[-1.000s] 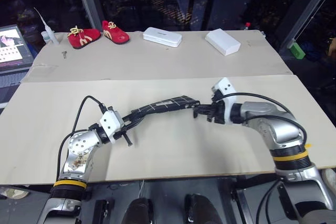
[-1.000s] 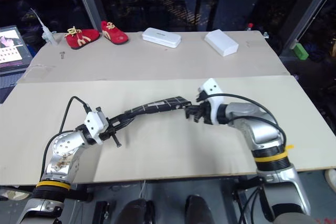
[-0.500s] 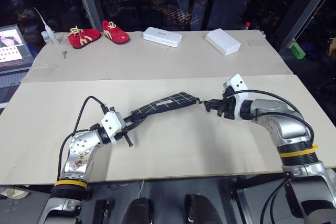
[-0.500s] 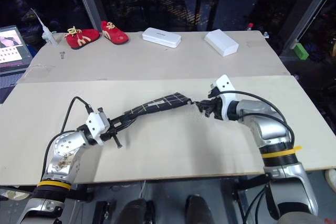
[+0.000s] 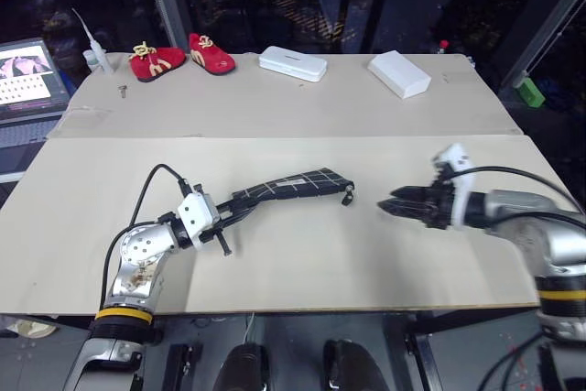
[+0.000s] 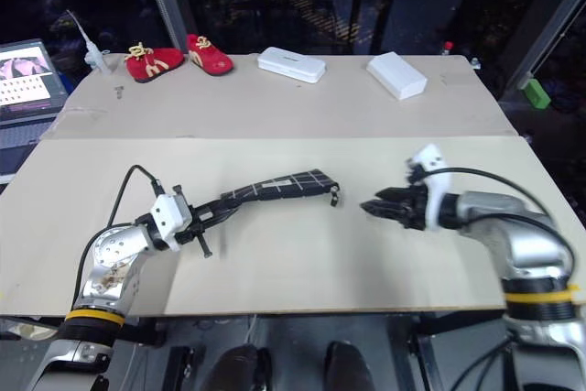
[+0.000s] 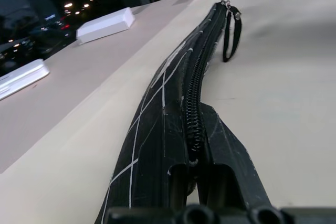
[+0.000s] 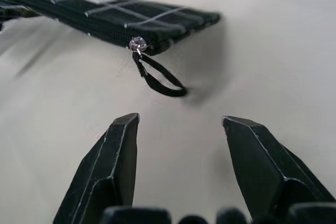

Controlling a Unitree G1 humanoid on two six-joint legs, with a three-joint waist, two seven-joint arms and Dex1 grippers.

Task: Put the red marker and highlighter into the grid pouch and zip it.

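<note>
Head views: grid pouch [image 5: 291,185] mid-table, zipped to its right end, clamped at its left end by left gripper [image 5: 222,219]. Right gripper [image 5: 396,204] empty, well right of pull cord [image 5: 348,195].

Left wrist: zipper teeth meshed.

Right wrist: fingers [image 8: 113,161] spread. Verify full closure before releasing pouch.

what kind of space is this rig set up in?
Likely an indoor lab or demo bench at night: a plain board-topped table against dark glass, a laptop at its edge, and assorted props such as red shoes and white cases.
</note>
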